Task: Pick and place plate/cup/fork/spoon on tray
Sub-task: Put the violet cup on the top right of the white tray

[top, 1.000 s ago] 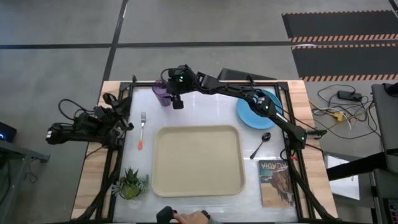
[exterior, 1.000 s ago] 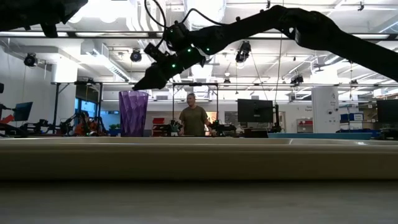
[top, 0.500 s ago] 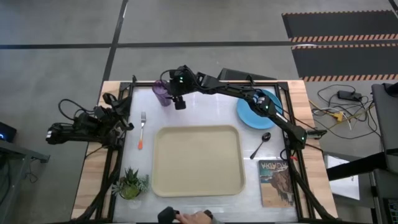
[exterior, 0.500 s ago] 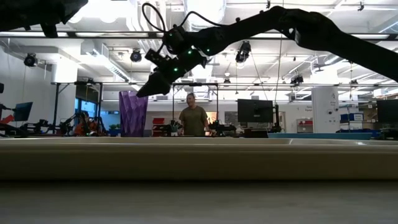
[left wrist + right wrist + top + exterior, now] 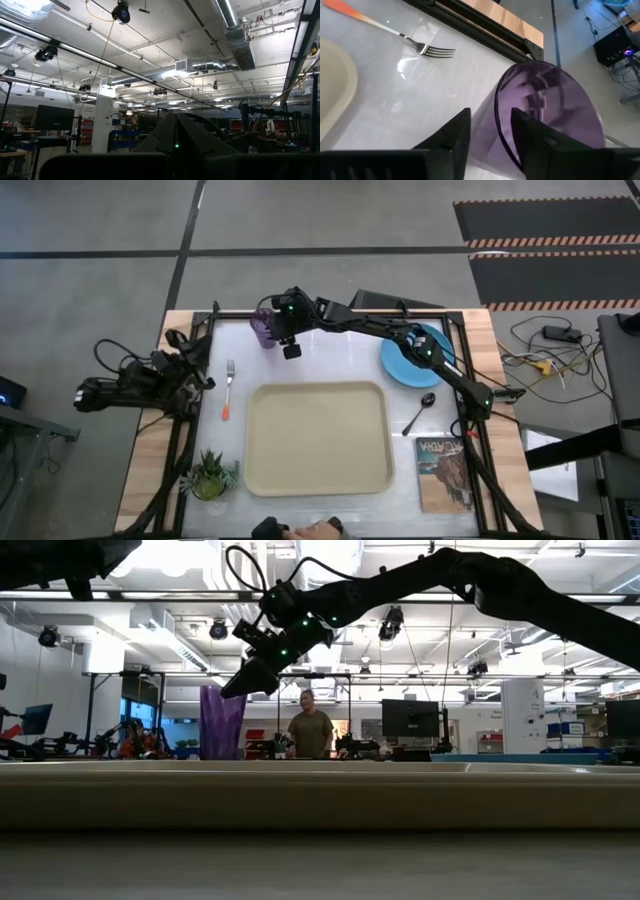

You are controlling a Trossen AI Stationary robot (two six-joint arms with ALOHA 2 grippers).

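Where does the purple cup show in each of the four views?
High view: the cup stands near the table's far edge, left of centre, beside the right gripper.
Low view: cup left of centre, behind the tray's rim.
Left wrist view: not in it.
Right wrist view: cup just beyond the fingers.
Shared landmark: the right gripper.

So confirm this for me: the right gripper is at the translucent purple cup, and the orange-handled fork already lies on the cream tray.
Not quite. The high view shows the orange-handled fork on the table beside the cream tray, not on it. The right gripper is indeed at the translucent purple cup.
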